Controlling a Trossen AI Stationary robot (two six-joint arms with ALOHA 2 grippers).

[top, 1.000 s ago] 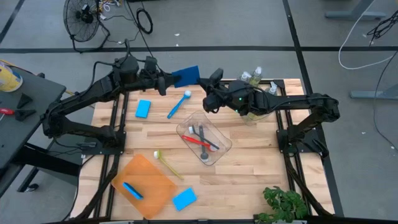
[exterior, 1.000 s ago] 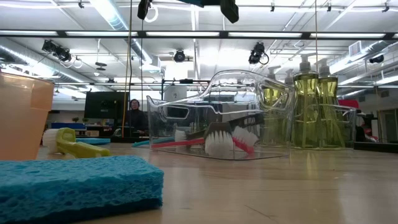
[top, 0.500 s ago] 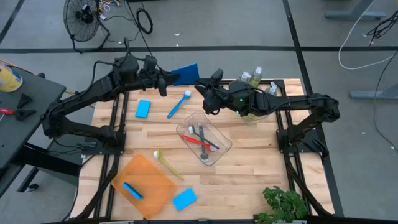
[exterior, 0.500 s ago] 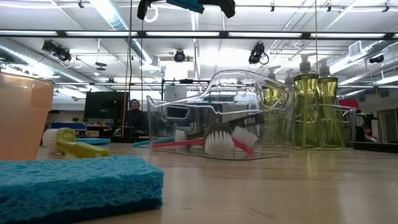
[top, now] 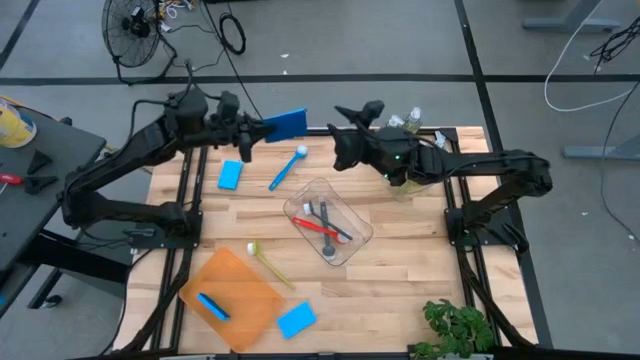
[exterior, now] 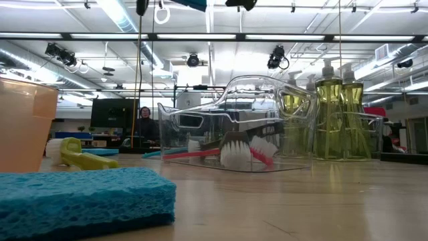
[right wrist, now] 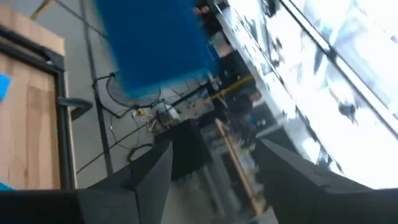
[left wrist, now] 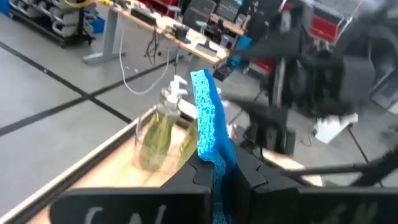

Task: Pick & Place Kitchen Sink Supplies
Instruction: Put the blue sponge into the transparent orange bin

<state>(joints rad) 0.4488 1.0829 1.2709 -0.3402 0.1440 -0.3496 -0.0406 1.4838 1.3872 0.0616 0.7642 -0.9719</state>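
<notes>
left gripper [top: 262,127] clamps blue sponge [top: 285,122] past table edge | right gripper [top: 345,113] jaws apart

Blue sponge [top: 284,123]; orange tray [top: 243,303]; yellow-green soap bottles [exterior: 340,119]; red brush [top: 316,226]; blurred, seemingly dark gripper [right wrist: 211,165].

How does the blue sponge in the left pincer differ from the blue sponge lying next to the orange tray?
The held sponge is lifted above the table's far edge, clamped in the left pincer; the sponge by the orange tray lies flat on the table, untouched. The held one looks a darker blue. Both are flat blue rectangles.
</notes>
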